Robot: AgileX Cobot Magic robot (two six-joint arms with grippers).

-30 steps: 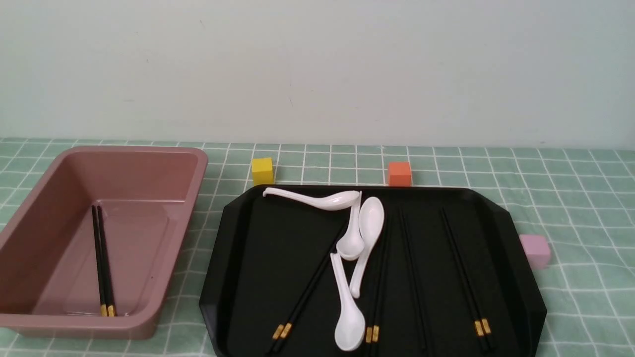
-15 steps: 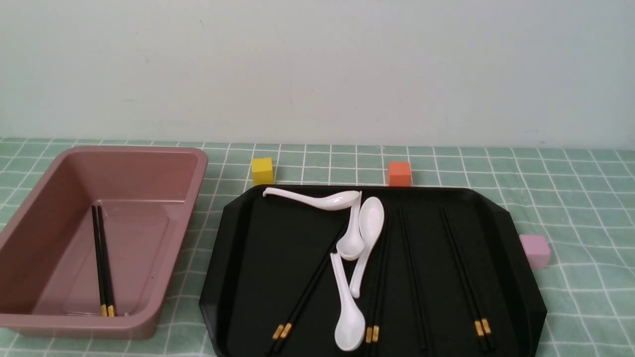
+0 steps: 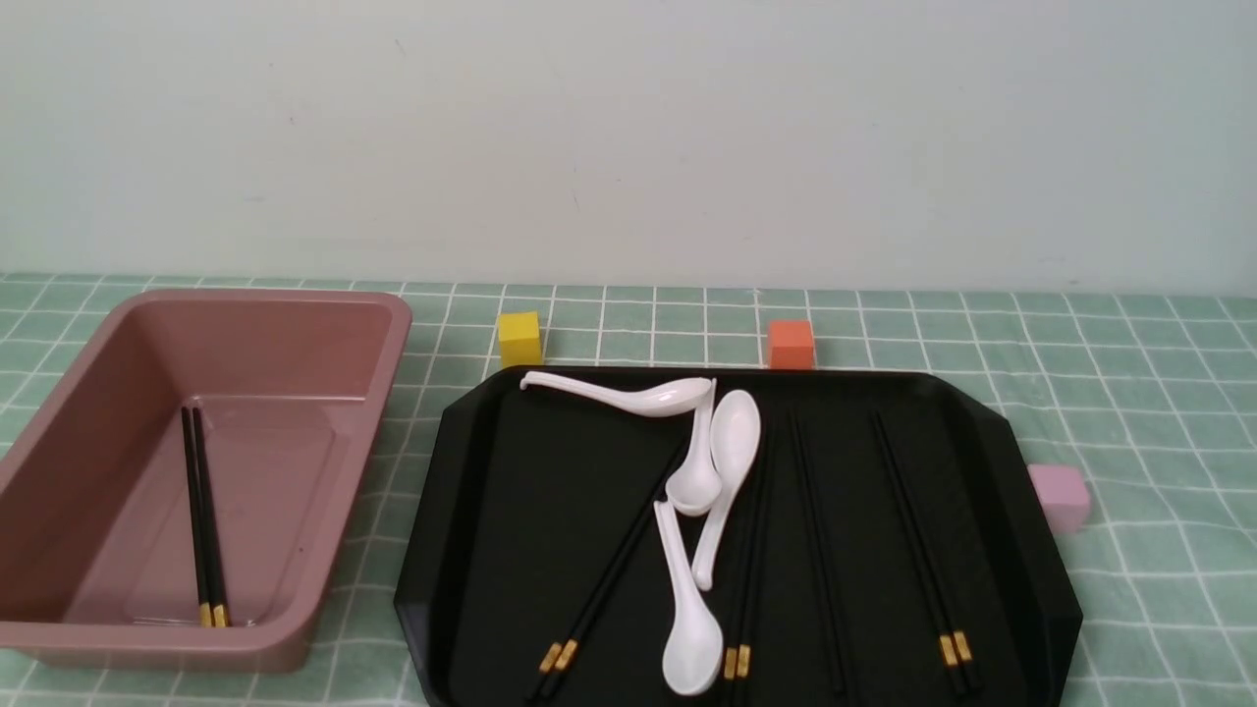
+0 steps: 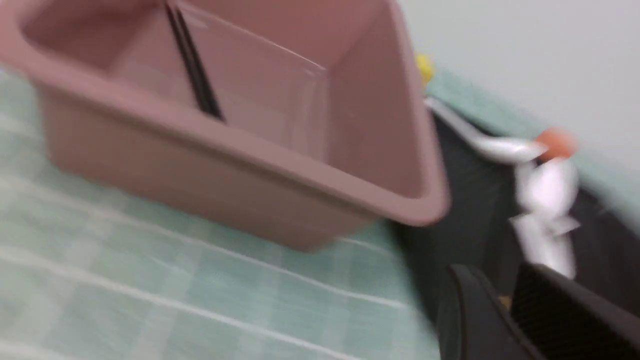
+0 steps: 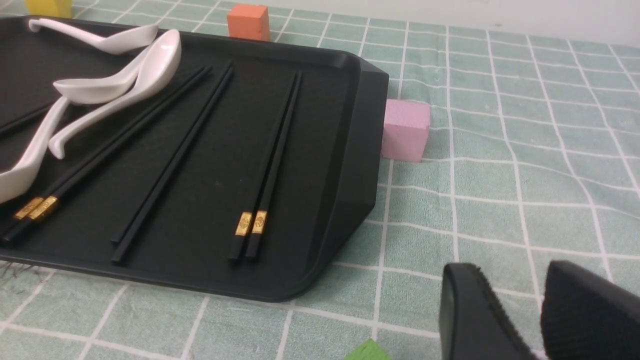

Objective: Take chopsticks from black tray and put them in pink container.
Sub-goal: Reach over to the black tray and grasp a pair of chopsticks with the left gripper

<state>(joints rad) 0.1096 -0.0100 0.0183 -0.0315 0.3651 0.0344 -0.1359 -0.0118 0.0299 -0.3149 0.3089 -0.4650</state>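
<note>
The black tray holds several chopsticks: a pair lying aslant at its left, a pair by the spoons, another pair, and a pair at its right. One more pair lies inside the pink container. Neither arm shows in the front view. In the blurred left wrist view my left gripper hovers near the tray's edge beside the container, slightly open and empty. My right gripper hangs open over the cloth, off the tray's near right corner.
Several white soup spoons lie tangled across the tray's middle. A yellow cube and an orange cube stand behind the tray, and a pale-pink cube touches its right side. A green block lies by the right gripper.
</note>
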